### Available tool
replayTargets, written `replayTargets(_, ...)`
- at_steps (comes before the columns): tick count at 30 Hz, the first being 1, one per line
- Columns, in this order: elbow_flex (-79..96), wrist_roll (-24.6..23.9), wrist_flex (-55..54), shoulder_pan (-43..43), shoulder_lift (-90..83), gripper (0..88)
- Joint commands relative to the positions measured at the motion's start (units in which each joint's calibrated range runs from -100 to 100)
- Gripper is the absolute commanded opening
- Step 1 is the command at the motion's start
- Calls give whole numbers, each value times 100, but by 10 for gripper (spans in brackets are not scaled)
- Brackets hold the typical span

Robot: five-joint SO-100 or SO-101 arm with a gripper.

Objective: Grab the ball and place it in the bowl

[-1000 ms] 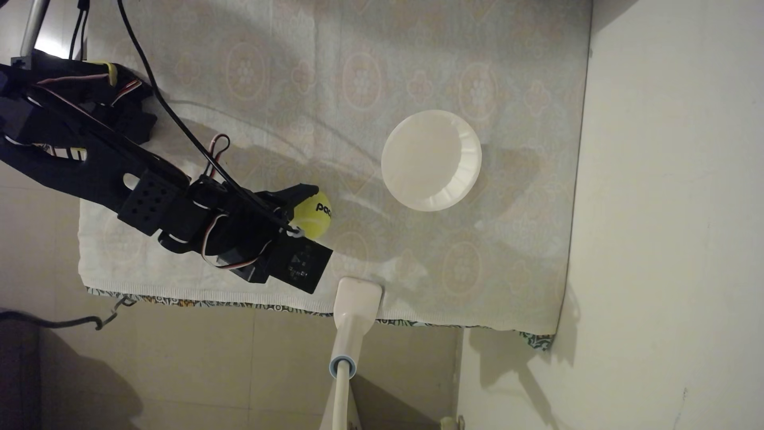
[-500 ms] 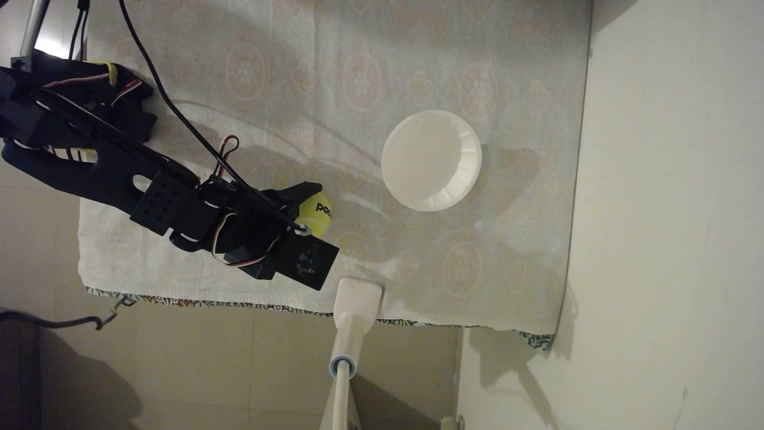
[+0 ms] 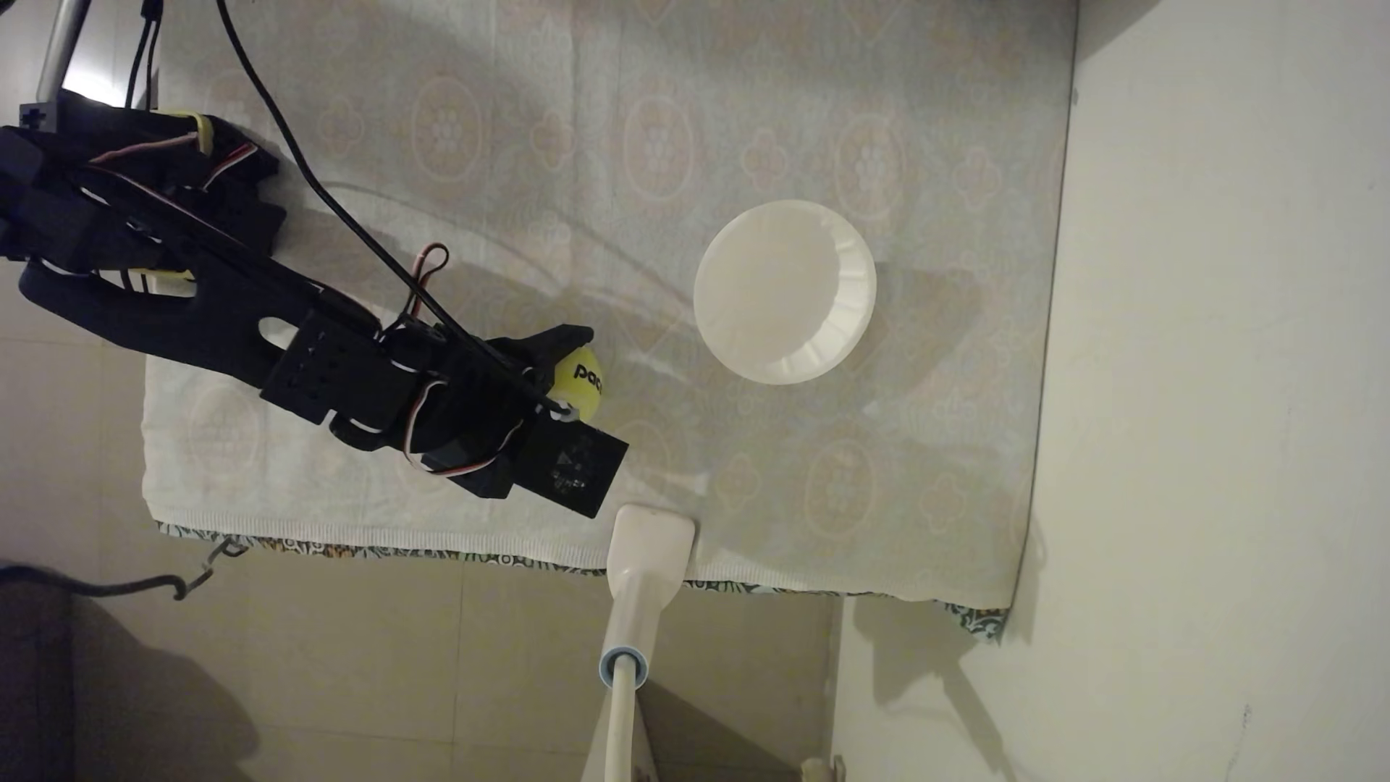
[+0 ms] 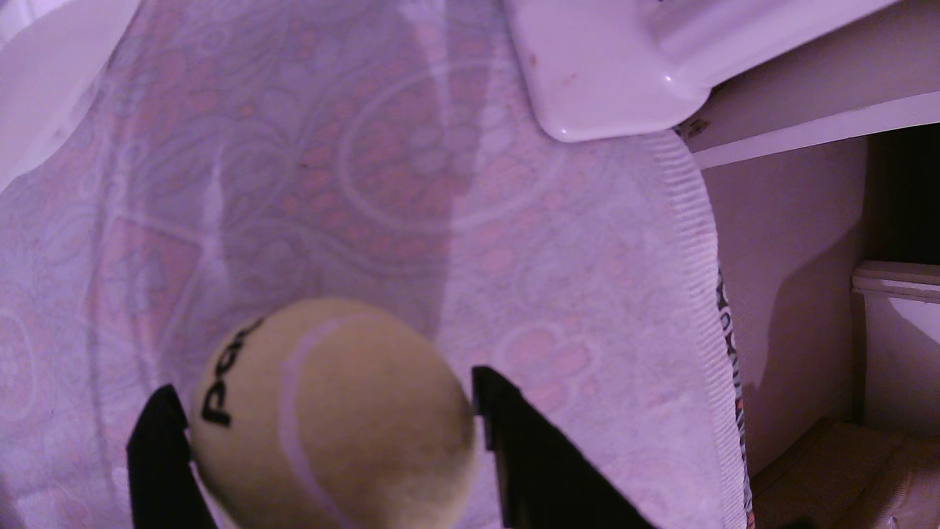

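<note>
Black two-finger gripper (image 4: 325, 402) is closed on the fuzzy yellow-green tennis ball (image 4: 335, 422), one finger pressed to each side in the wrist view. Grip sits around the ball's widest part, likely so the round felt cannot squirt out. In the fixed view the ball (image 3: 581, 383) is over the pale patterned cloth (image 3: 526, 150) on the desk, well apart from the round white ribbed plastic bowl (image 3: 854, 289). Bowl is empty. Carry to it is not yet done.
</note>
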Motion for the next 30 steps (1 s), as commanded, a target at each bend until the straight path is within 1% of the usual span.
replayTargets(1,-25,-63,-163,119,-57,379)
replayTargets(12,165,-78,-179,251,-49,361)
replayTargets(25,320,59,-171,185,-226,225)
replayTargets(30,574,88,-171,19,-629,210)
